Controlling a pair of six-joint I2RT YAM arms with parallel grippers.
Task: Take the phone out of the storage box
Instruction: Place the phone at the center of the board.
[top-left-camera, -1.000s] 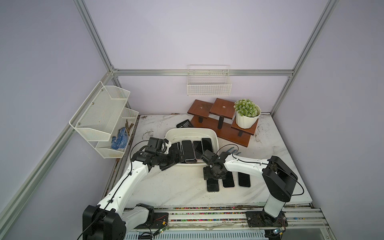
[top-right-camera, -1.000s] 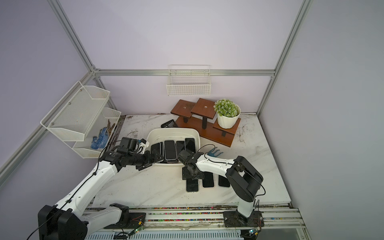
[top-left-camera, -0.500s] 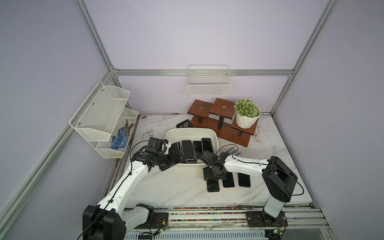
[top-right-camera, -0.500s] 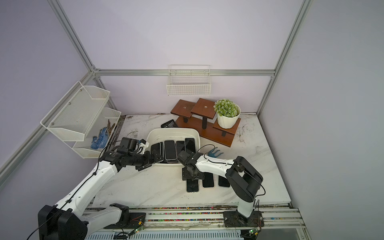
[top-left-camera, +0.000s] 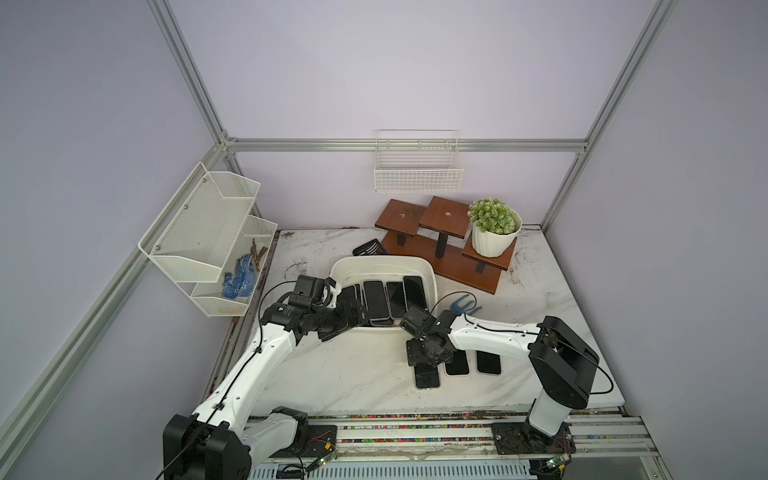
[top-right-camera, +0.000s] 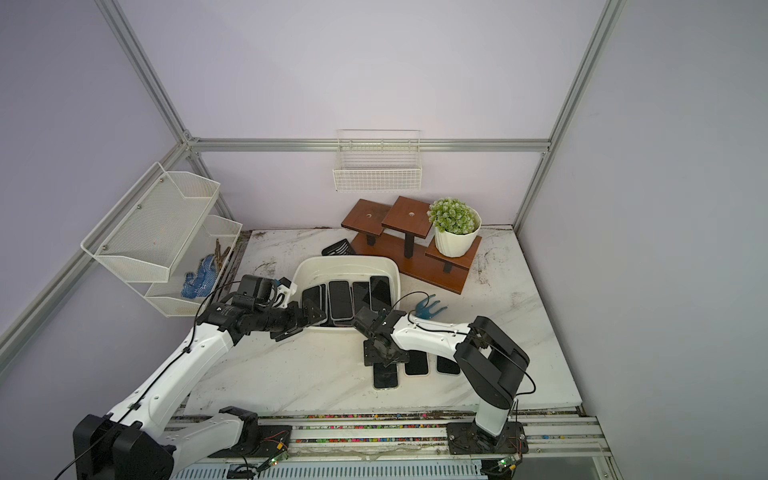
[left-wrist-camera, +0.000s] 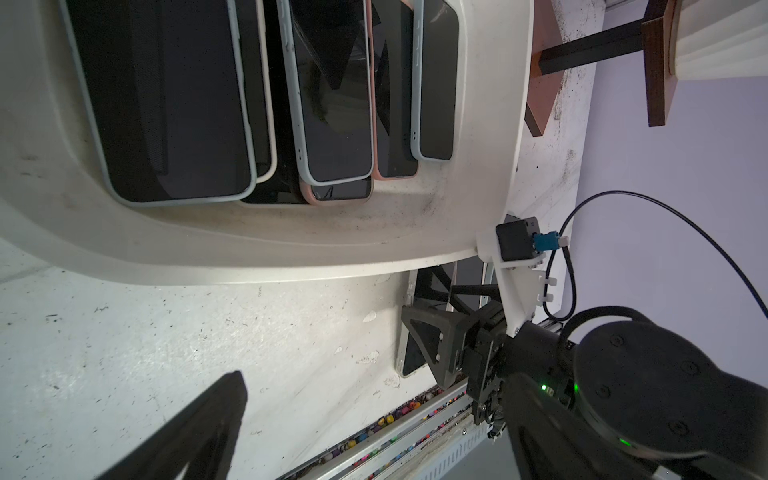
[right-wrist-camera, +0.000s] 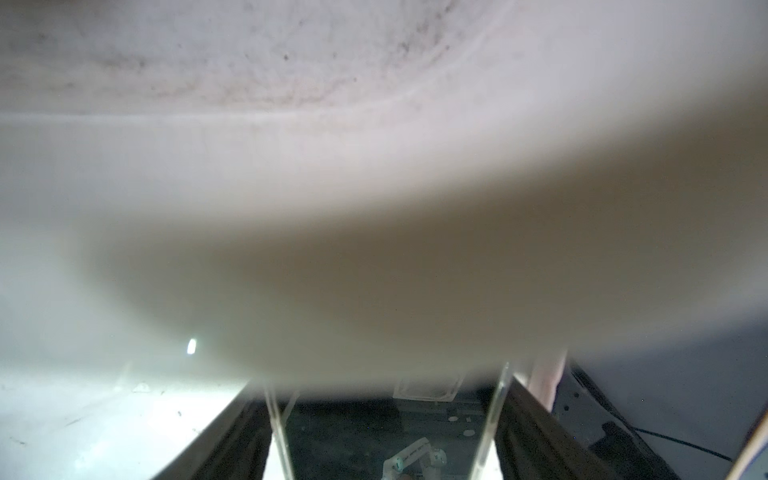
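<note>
A stained marble counter (top-left-camera: 332, 374) lies between lilac walls (top-left-camera: 415, 83) in an aluminium frame (top-left-camera: 407, 144). The left claw (top-left-camera: 349, 320) is spread as wide as it goes and holds nothing. It hangs tilted above the counter at the near left corner of the storage box (top-left-camera: 382, 259), which sits mid-counter, and it points toward the robot's right.

The phones (top-left-camera: 376, 297) lie just past the box's near rim, side by side and partly stacked. Each has its long axis running from near wall to far wall, so crosswise to the claw's line of reach. The leftmost phone (left-wrist-camera: 166, 104) is closest to it.

The right claw (top-left-camera: 426, 358) is out over the counter in front of the box's near right corner, astride a phone (top-left-camera: 428, 380) lying flat. It grips that phone.

The left arm looks the nearer one for the next pick.

By count, at least six phones overlap in the box in the left wrist view. Three phones (top-left-camera: 457, 366) lie in a row on the counter, including the one under the right claw. There is one box.
</note>
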